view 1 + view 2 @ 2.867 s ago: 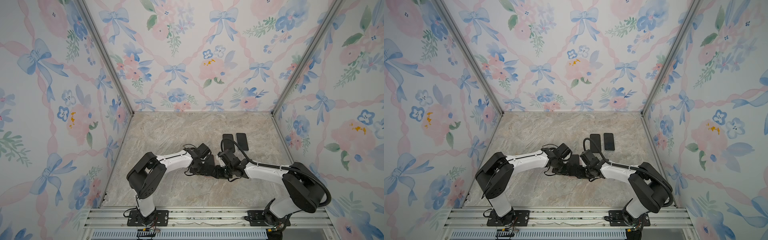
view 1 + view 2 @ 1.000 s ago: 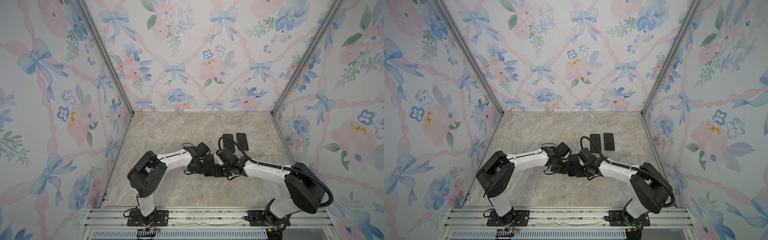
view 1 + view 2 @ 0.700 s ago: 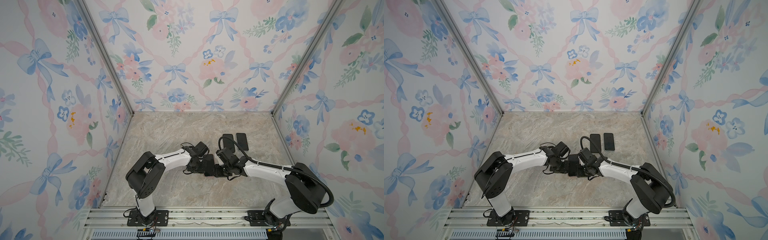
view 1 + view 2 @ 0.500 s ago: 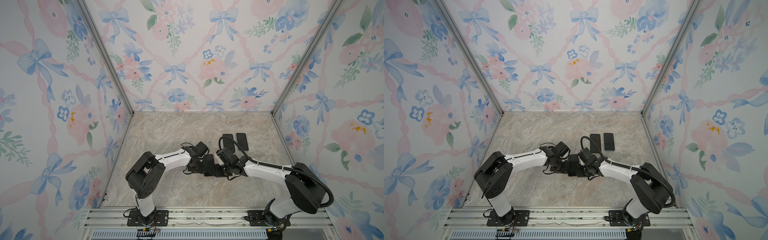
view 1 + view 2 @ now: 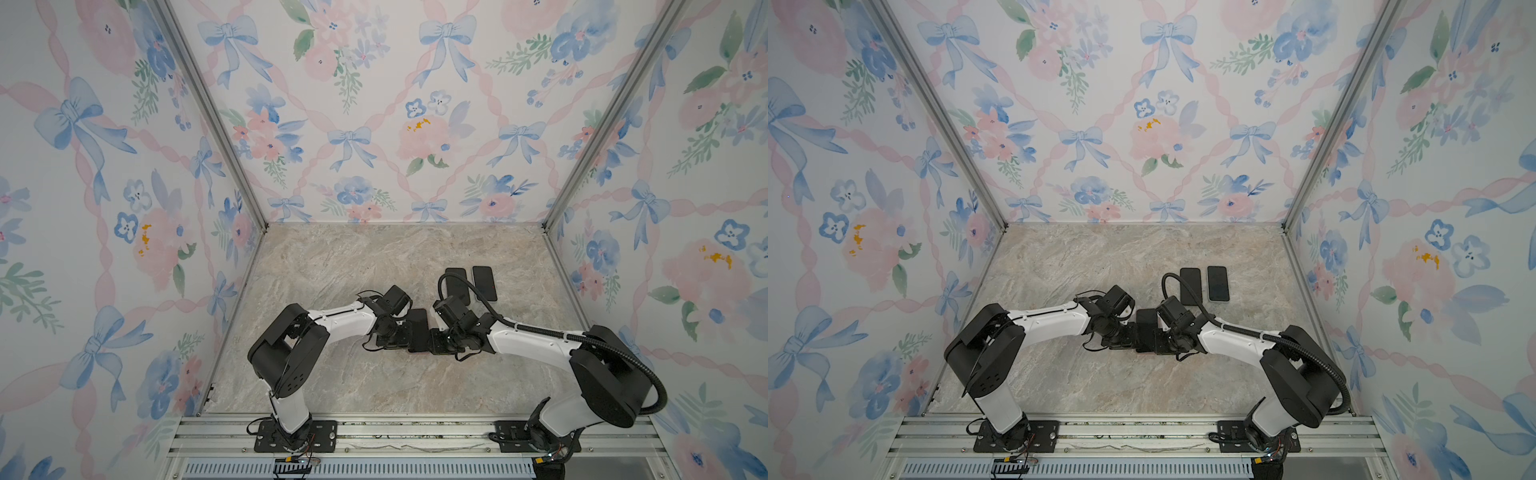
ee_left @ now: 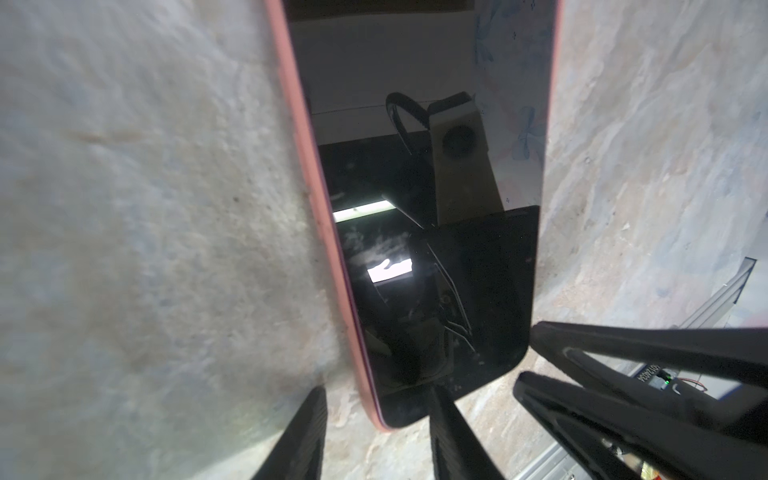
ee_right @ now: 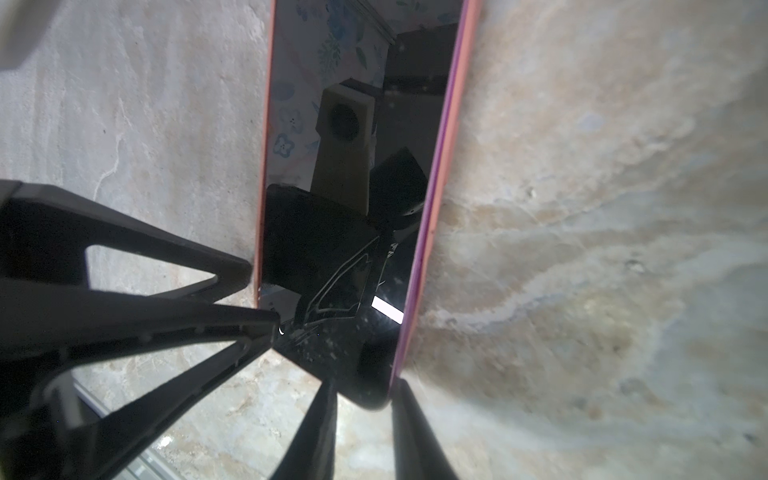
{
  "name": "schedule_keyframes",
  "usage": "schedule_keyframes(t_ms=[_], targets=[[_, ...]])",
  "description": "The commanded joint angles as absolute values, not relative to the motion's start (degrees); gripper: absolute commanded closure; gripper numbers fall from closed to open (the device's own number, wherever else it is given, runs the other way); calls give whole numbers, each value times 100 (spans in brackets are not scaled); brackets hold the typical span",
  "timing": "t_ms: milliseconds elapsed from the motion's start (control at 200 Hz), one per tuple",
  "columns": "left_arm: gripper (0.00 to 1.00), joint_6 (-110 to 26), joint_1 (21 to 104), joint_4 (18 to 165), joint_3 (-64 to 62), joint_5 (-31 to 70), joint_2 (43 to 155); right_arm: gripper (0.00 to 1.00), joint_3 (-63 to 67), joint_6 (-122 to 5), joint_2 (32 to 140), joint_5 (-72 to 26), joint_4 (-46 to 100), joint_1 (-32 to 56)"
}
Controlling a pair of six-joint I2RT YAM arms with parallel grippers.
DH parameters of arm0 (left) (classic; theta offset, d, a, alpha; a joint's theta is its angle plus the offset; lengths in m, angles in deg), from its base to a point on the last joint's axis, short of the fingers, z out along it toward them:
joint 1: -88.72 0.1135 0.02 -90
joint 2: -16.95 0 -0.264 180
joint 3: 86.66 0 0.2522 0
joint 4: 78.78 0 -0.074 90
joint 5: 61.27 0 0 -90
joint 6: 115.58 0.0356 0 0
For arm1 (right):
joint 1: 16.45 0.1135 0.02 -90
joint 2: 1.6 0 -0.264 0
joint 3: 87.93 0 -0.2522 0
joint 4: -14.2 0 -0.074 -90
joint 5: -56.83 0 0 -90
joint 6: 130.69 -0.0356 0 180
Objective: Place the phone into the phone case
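Note:
A black-screened phone (image 5: 417,330) (image 5: 1146,330) lies flat mid-table in a pink phone case (image 6: 309,166), between my two grippers. The case's pink rim runs along both long sides. In the right wrist view a purple strip shows between the phone's screen (image 7: 353,208) and the case rim (image 7: 451,124). My left gripper (image 6: 376,399) is open at one near corner, and one of its fingers (image 6: 299,436) stands off the rim. My right gripper (image 7: 363,388) is at the opposite end, partly open around that corner, with a finger (image 7: 415,436) against the pink rim.
Two more dark phones (image 5: 457,284) (image 5: 484,282) lie side by side at the back right, and the right arm's black cable (image 5: 465,286) arcs over the nearer one. Flowered walls close in three sides. A metal rail (image 5: 415,432) runs along the front.
My left gripper's jaws have spread apart. The right gripper's jaws have narrowed around the phone's corner. Both arms and the phone have stayed nearly where they were.

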State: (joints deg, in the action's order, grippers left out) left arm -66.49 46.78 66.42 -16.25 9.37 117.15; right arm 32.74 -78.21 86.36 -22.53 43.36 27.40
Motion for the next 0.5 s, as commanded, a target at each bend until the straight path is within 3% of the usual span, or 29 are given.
schedule_keyframes(t_ms=[0,495], targets=[[60,-6736,4748,6818,-1800,738,11581,75,3346,-7910,8559,-2202,4238,2699],[67,-6859,4761,7238,-1998,441,11644,80,3410,-8033,8671,-2078,4032,2731]])
